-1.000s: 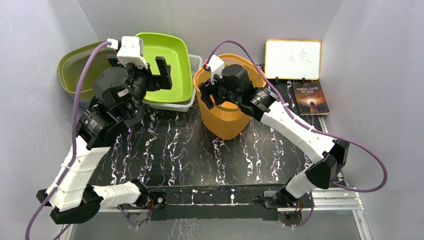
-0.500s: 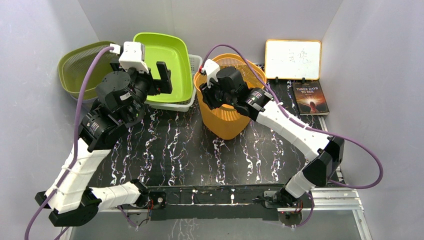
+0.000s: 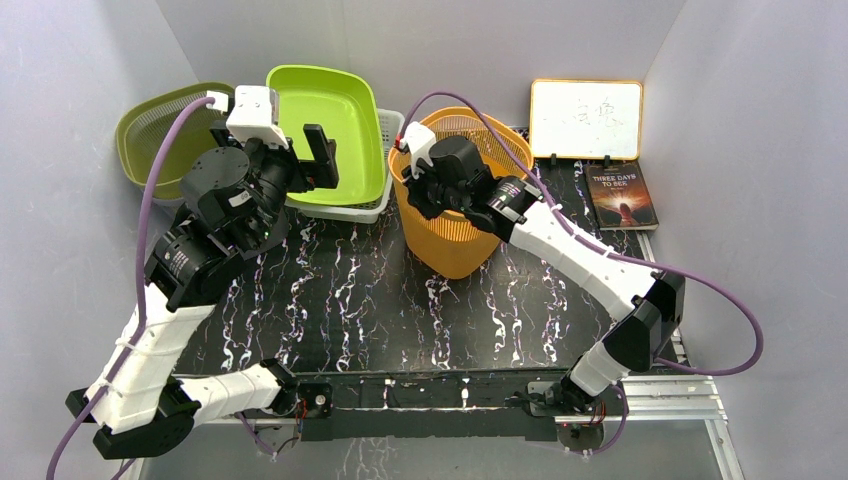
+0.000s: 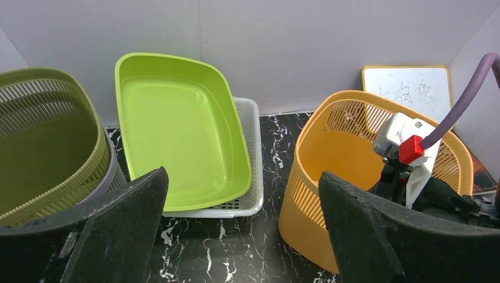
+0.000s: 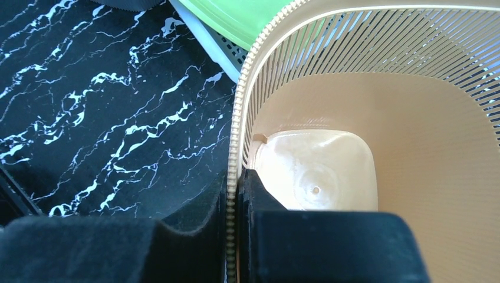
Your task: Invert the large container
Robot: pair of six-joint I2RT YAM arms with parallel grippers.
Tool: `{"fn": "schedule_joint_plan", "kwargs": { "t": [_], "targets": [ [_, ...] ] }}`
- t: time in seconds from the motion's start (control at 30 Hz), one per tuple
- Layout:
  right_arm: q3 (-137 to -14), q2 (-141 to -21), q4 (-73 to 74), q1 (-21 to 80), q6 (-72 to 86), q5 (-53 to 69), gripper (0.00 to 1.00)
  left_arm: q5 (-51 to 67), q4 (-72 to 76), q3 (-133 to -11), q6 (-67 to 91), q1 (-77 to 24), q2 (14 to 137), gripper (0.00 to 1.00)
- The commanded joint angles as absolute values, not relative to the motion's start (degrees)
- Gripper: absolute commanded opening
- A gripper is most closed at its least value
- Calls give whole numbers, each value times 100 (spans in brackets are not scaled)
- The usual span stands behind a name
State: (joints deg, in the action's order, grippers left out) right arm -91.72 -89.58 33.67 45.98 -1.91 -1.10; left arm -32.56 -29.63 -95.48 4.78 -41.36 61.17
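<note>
The large container is an orange slatted basket [image 3: 455, 245] standing upright on the black marbled table, its mouth facing up. My right gripper [image 3: 415, 195] reaches over its near left rim. In the right wrist view the right gripper [image 5: 234, 177] is shut on the rim of the basket [image 5: 424, 147], one finger outside and one inside the wall. My left gripper [image 3: 290, 165] hangs above the table to the basket's left, in front of the green tub. The left wrist view shows the left gripper [image 4: 242, 174] wide open and holding nothing, with the orange basket [image 4: 318, 194] ahead on the right.
A bright green tub [image 3: 330, 130] lies in a white perforated tray [image 3: 385, 205] at the back, left of the basket. An olive mesh basket [image 3: 150, 125] stands at the far left. A whiteboard [image 3: 585, 118] and a book [image 3: 620, 197] are at the back right.
My right gripper has closed onto the orange basket's rim. The left arm has drifted slightly left and back, still open.
</note>
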Motion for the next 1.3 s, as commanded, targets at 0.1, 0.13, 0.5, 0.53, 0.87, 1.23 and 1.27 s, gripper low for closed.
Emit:
{"fn": "schedule_joint_plan", "kwargs": {
  "t": [0.1, 0.13, 0.5, 0.53, 0.87, 1.23, 1.27],
  "targets": [
    [-9798, -8219, 2244, 4610, 1132, 526, 0, -3240, -3056, -10033, 559, -4133, 6101, 98],
    [-9746, -8092, 2026, 4606, 1388, 567, 0, -3198, -3069, -10129, 581, -4135, 6094, 98],
    [-8158, -7006, 171, 4605, 3533, 1044, 0, -2860, -3309, -10776, 687, -4132, 6332, 98],
    [-7996, -6913, 42, 4605, 3673, 1069, 0, -2854, -3294, -10791, 693, -4139, 6331, 98],
    [-5799, -6367, -1841, 4605, 5155, 1129, 0, -2728, -3370, -11260, 734, -4143, 6450, 98],
    [-4049, -6689, -4063, 4608, 6583, 1469, 0, -2654, -3522, -11578, 757, -4139, 6624, 98],
    [-3903, -6815, -4461, 4606, 6751, 1525, 0, -2648, -3533, -11588, 756, -4140, 6641, 98]
  ]
}}
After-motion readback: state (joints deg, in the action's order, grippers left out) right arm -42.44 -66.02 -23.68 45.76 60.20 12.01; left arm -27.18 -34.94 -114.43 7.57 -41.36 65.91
